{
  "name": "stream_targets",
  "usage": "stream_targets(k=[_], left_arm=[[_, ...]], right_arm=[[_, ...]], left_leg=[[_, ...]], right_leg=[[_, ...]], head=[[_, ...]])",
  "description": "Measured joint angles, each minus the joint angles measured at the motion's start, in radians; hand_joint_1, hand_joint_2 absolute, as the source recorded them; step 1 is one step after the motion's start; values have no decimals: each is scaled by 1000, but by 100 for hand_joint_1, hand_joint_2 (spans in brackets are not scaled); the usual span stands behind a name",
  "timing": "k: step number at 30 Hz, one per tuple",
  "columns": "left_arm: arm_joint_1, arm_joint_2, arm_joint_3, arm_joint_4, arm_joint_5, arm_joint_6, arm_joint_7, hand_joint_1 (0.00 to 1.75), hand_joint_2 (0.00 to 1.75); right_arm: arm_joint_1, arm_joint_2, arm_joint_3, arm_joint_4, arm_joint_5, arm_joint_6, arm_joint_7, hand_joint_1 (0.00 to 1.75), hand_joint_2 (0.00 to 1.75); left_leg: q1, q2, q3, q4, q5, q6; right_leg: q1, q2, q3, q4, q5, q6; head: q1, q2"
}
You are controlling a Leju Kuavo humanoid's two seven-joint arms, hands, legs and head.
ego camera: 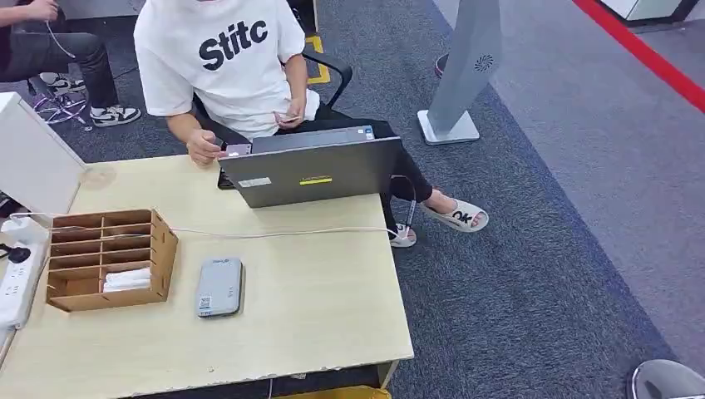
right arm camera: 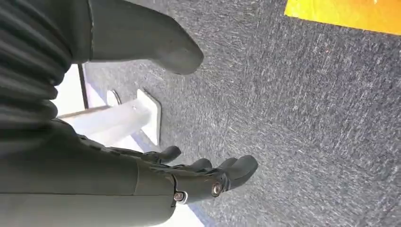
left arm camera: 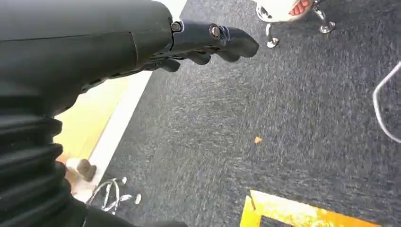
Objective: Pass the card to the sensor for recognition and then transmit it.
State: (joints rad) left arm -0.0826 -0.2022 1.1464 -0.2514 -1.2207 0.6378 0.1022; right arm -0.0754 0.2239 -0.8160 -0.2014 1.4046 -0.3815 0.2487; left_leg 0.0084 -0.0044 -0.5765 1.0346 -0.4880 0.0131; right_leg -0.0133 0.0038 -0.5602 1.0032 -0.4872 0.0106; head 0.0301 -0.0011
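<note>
A wooden divider box stands on the left part of the light wood table. White cards lie in its front compartment. The grey card sensor lies flat just right of the box. My left hand hangs over dark carpet beside the table's edge, fingers stretched out and holding nothing. My right hand also hangs above carpet, its fingers extended and its thumb well apart, with nothing in it.
A person in a white shirt sits behind an open grey laptop at the table's far edge, one hand by it. A white cable crosses the table. A power strip lies at the left. A grey floor stand rises at right.
</note>
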Motion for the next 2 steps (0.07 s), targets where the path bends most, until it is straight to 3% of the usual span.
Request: stream_targets(k=[2], left_arm=[[-2,-2,3,0,3,-12,-5,0,175]], right_arm=[[0,0,9,0,14,2,1,0,175]], left_leg=[[0,0,0,0,0,0]], right_leg=[[0,0,0,0,0,0]], head=[[0,0]])
